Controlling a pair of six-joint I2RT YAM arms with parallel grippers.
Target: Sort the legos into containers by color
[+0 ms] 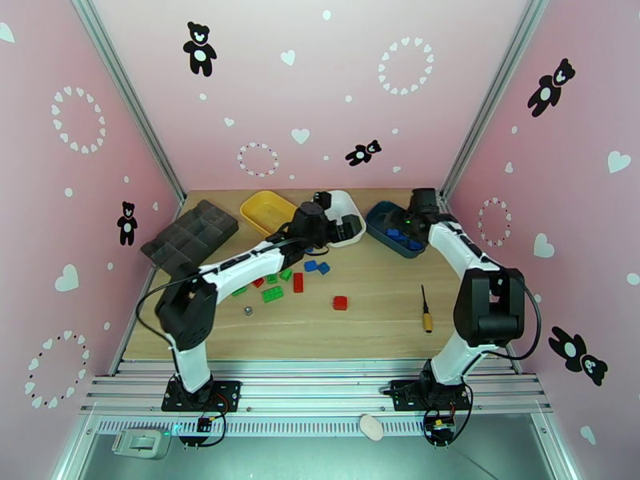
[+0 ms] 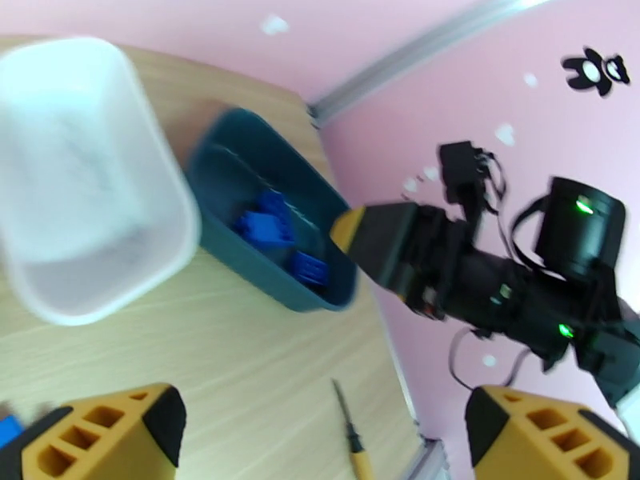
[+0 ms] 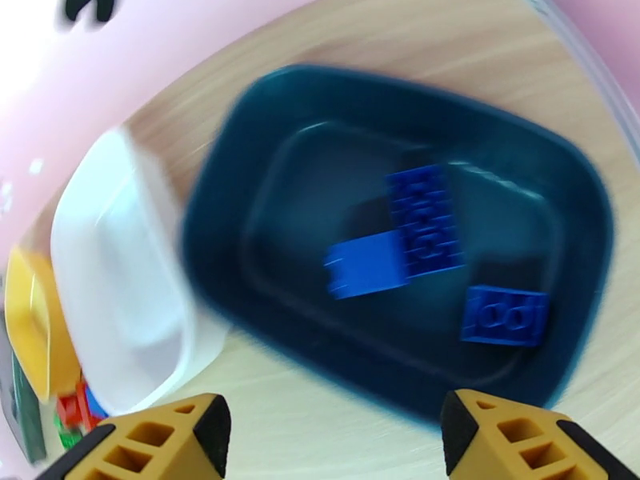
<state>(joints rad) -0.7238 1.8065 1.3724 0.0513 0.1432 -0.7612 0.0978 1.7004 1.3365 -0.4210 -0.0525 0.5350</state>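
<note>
Three blue legos (image 3: 424, 222) in teal tray (image 3: 216, 202); white tray (image 2: 160, 178), yellow tray (image 1: 254, 203) look empty; loose legos (image 1: 272, 294) remain on table (image 1: 376, 330). Left gripper (image 2: 324, 418), right gripper (image 3: 334, 418) wide apart, empty

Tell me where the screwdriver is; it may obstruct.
Top view: the screwdriver lies on the right side, between the lone red brick and the right arm.

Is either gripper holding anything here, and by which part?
Nothing. The left gripper and right gripper are both open and empty, the right above the teal tray.
</note>
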